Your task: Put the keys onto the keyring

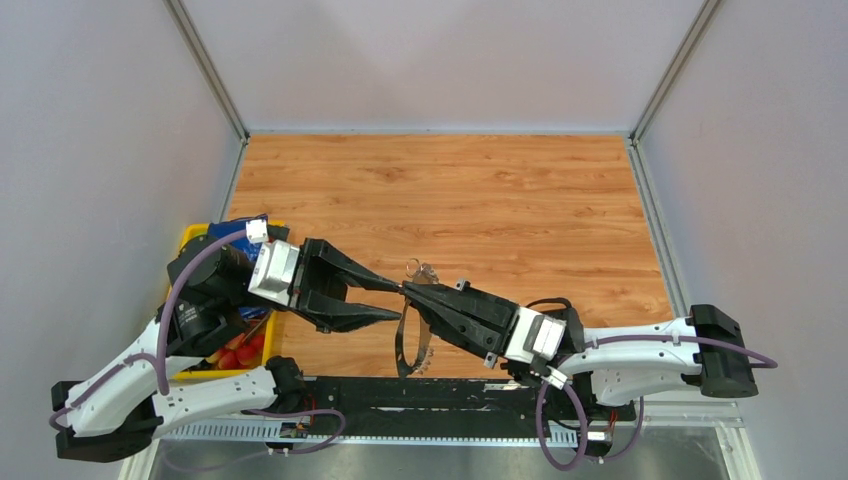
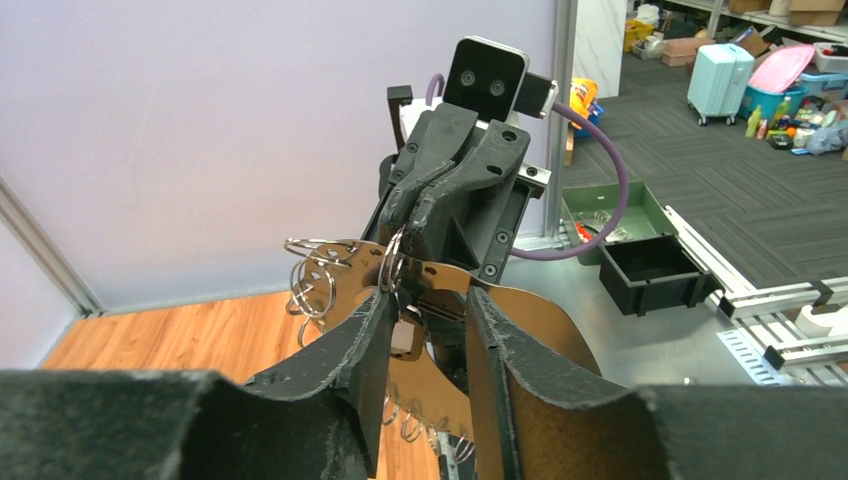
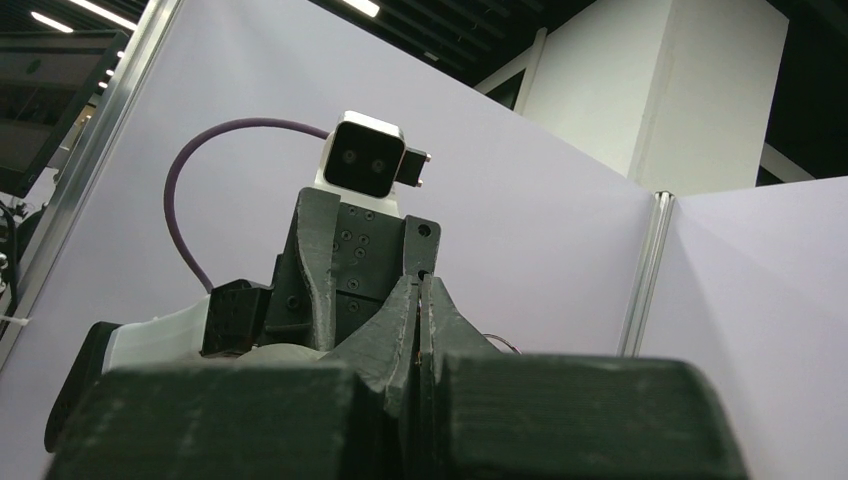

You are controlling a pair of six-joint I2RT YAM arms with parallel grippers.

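Note:
The keyring [image 1: 403, 345] is a thin grey metal hoop that hangs down over the table's near middle. My right gripper [image 1: 408, 292] is shut on its top edge. In the left wrist view the keyring [image 2: 530, 320] shows as a shiny band with small split rings [image 2: 315, 275] along its rim. A tiny key [image 2: 407, 333] dangles from one small ring. It hangs in the gap of my left gripper [image 2: 428, 305], against the inner face of the left finger. My left gripper [image 1: 400, 303] is open and faces the right one tip to tip. The right wrist view shows the right gripper [image 3: 420, 285] pressed together.
A yellow bin [image 1: 192, 240] with red and orange items and a blue packet [image 1: 240, 224] sits at the table's left edge, under the left arm. A black rail [image 1: 420, 392] runs along the near edge. Grey walls enclose the wooden table [image 1: 450, 190].

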